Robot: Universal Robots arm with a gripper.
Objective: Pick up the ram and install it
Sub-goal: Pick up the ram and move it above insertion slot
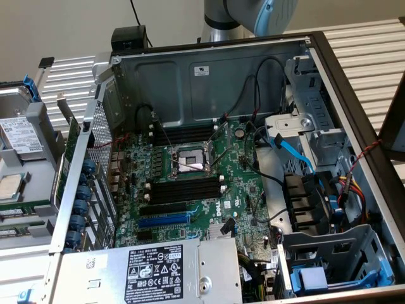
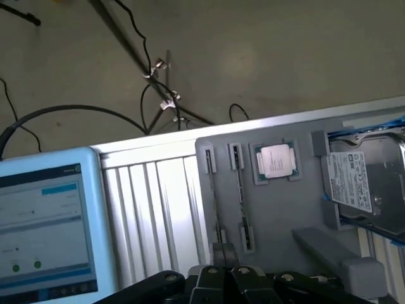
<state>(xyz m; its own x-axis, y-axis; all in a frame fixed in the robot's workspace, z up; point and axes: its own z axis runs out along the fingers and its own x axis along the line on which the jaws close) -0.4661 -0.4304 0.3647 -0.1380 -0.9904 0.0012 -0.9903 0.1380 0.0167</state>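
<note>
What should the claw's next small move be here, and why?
Probably open the claw before anything else. It is shut and sits close to one end of the ram, which stands on edge in the gray tray. Shut jaws cannot straddle that thin stick. The black memory slots are empty.

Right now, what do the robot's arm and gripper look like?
The arm is a rounded silver-grey joint with a light blue cap. The gripper is black, with a blocky body of linked, bolted parts and two slim dark jaws.
</note>
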